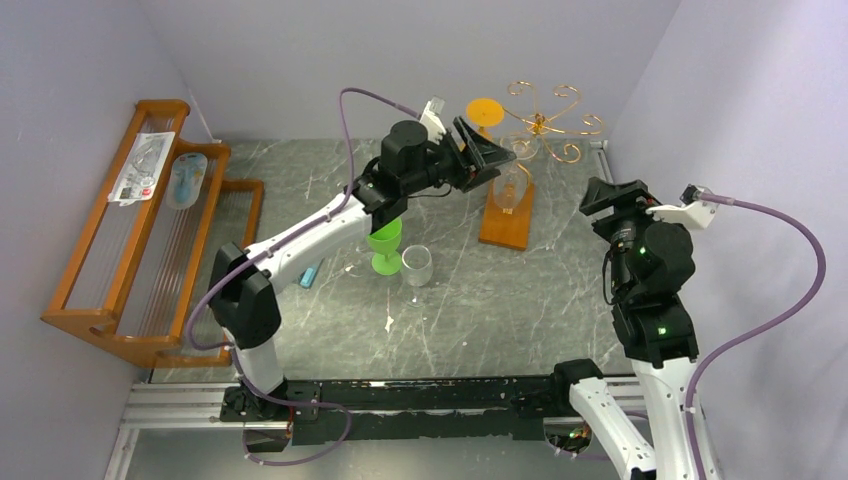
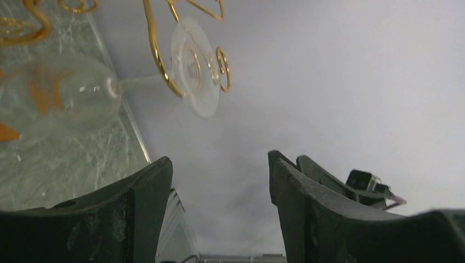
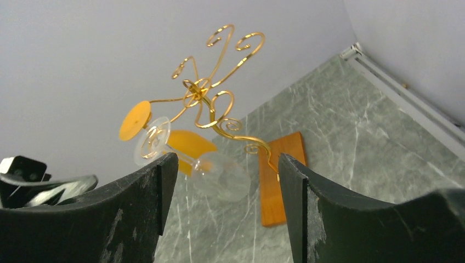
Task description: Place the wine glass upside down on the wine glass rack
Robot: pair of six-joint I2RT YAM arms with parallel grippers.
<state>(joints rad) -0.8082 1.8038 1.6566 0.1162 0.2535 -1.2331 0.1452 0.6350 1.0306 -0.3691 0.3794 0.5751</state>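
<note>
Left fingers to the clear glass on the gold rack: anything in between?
Nothing visible. The left fingers stand open with empty space up to the glass, whose foot sits in a rack scroll.

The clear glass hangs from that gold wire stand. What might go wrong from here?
The left gripper stands open close beside the wine glass; a crooked retreat might bump it. Only thin curls of the wine glass rack hold its foot, so a knock could slide it off. The rack's wooden base is small, and an orange glass hangs there too; a shove might tip everything.
</note>
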